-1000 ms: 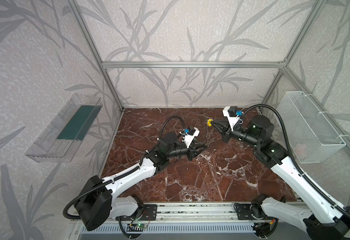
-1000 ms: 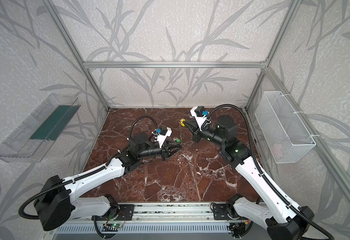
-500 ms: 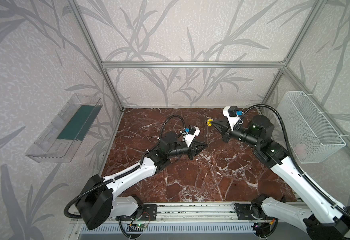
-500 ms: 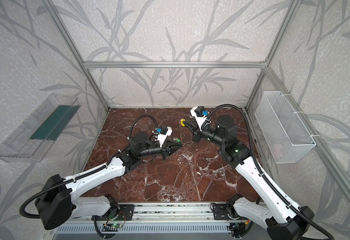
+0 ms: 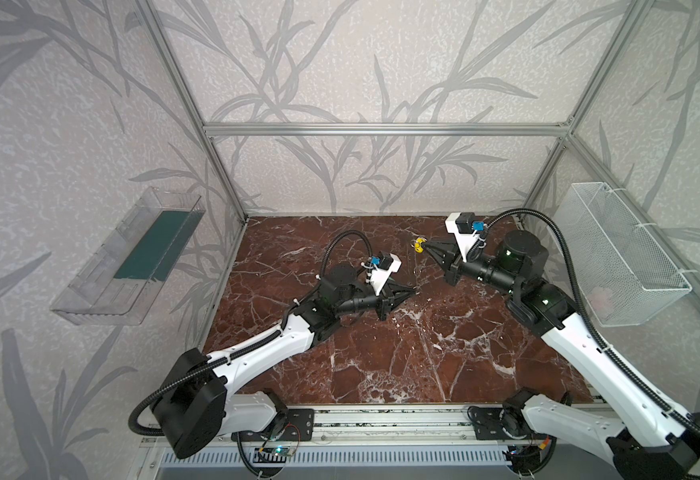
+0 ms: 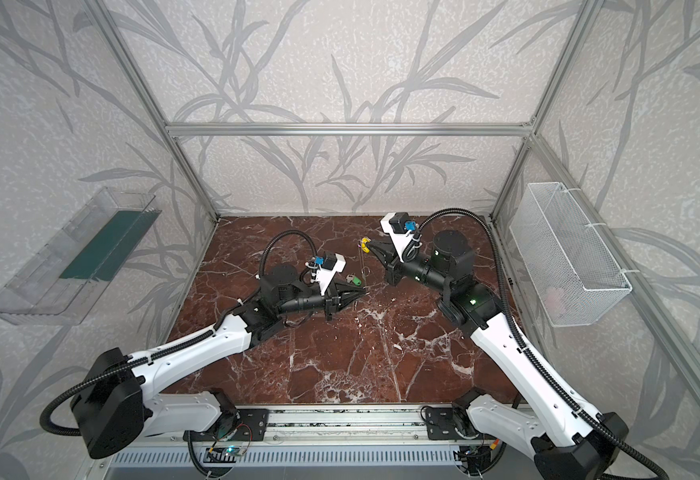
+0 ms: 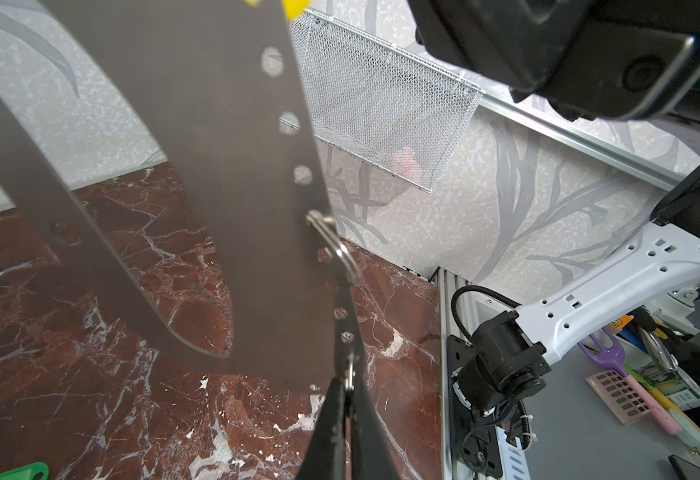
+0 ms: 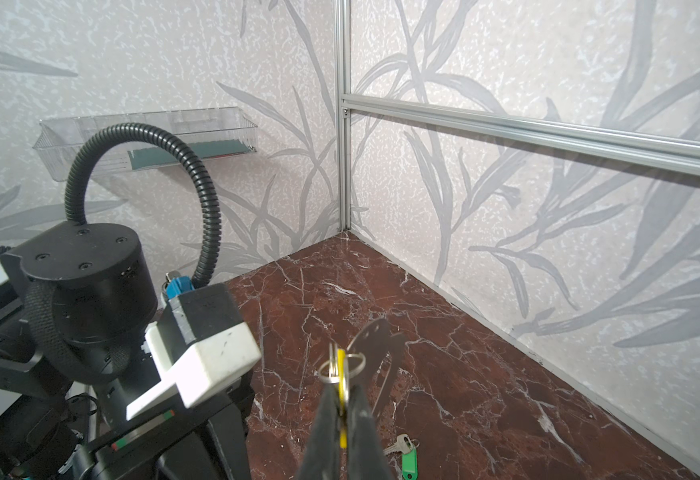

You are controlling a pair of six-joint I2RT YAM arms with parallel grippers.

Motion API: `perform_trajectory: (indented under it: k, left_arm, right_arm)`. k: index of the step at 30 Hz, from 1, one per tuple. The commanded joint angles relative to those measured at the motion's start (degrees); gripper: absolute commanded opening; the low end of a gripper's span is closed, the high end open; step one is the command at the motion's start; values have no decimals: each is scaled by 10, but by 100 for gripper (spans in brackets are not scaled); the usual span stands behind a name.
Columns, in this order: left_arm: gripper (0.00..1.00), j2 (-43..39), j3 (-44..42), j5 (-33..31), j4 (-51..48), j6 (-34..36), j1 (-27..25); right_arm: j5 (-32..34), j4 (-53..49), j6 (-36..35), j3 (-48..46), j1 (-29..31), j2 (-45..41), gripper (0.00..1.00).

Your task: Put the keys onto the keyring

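The right gripper [image 8: 343, 392] pinches the yellow tag [image 8: 341, 361]; the left gripper [image 7: 348, 382] is clenched on the keyring [image 7: 236, 166] edge. Opposing pulls could wrench either grip loose.

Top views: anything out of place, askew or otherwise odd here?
Only the green-tagged key: it lies loose on the marble floor beside the left gripper, apart from the keyring plate held upright. Nothing looks spilled or damaged.
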Motion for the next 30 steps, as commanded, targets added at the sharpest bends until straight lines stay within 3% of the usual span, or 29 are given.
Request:
perform_trajectory:
  k: [1, 5, 12, 30]
  left_arm:
    - [4, -2, 18, 2, 7, 5, -2]
    - [0, -8, 18, -14, -4, 8, -2]
    - [0, -7, 39, -53, -62, 15, -2]
    - [0, -18, 41, -138, -101, 5, -1]
  right_arm:
    - [-3, 26, 5, 16, 0, -8, 0]
    - [-3, 24, 4, 16, 0, -11, 0]
    - [1, 28, 3, 8, 0, -20, 0]
    - [34, 13, -16, -11, 0, -46, 0]
